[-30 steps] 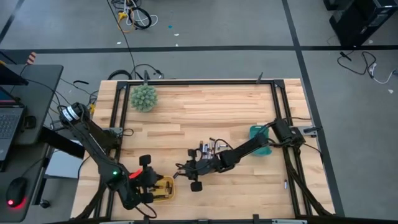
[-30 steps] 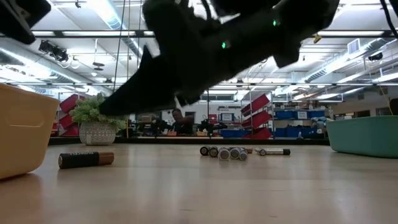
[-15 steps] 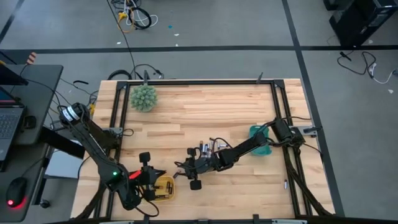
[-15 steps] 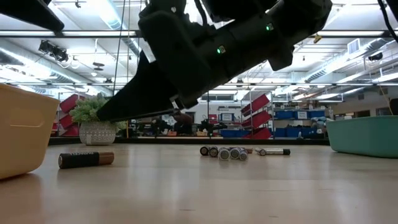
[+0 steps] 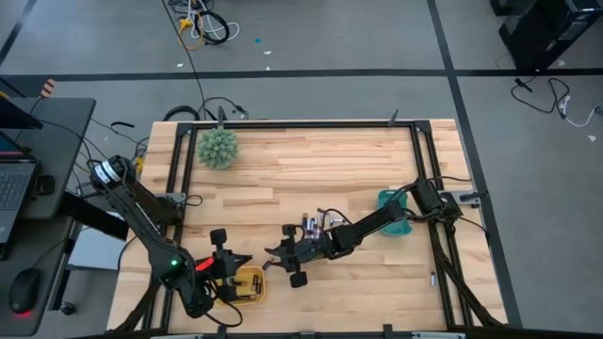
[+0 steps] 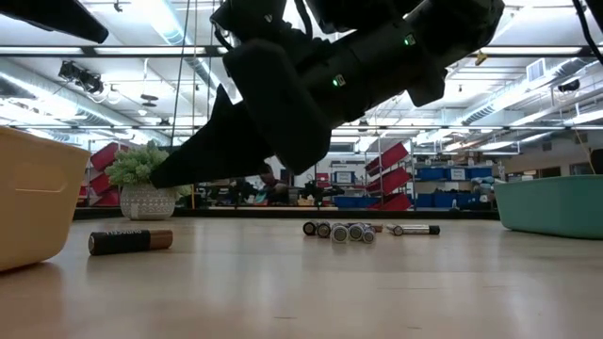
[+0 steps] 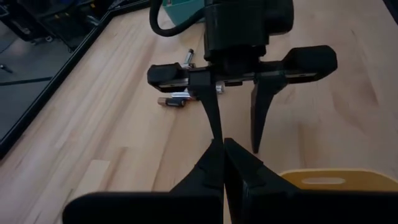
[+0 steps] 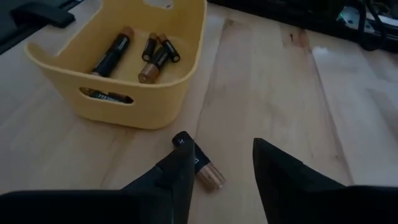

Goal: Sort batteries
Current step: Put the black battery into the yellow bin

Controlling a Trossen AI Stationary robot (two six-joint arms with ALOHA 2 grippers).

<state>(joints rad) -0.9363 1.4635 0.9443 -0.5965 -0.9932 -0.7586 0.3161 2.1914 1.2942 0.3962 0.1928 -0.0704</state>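
My right gripper [image 8: 221, 146] hovers open just above the table. One dark battery with a copper end [image 8: 205, 172] lies flat on the wood below the gap, close to one finger; the low view shows that battery [image 6: 130, 241] clear of the fingers [image 6: 165, 172]. Beyond it stands the yellow tray [image 8: 143, 106] with several batteries in it. More batteries [image 5: 311, 224] lie in a cluster mid-table [image 6: 341, 230]. My left gripper [image 7: 224, 148] is shut on nothing over the yellow tray's far side, pointing at the right gripper [image 7: 237, 142].
A teal tray [image 5: 388, 200] stands at the table's right under the right arm. A potted green plant [image 5: 218, 148] sits at the far left corner. Black frame rails run along the table's edges. The wood between the plant and the battery cluster is bare.
My left gripper has turned at the wrist over the yellow tray while rising and shifting a little. My right gripper has rolled a little about its own axis above the lone battery, which has stayed where it lay.
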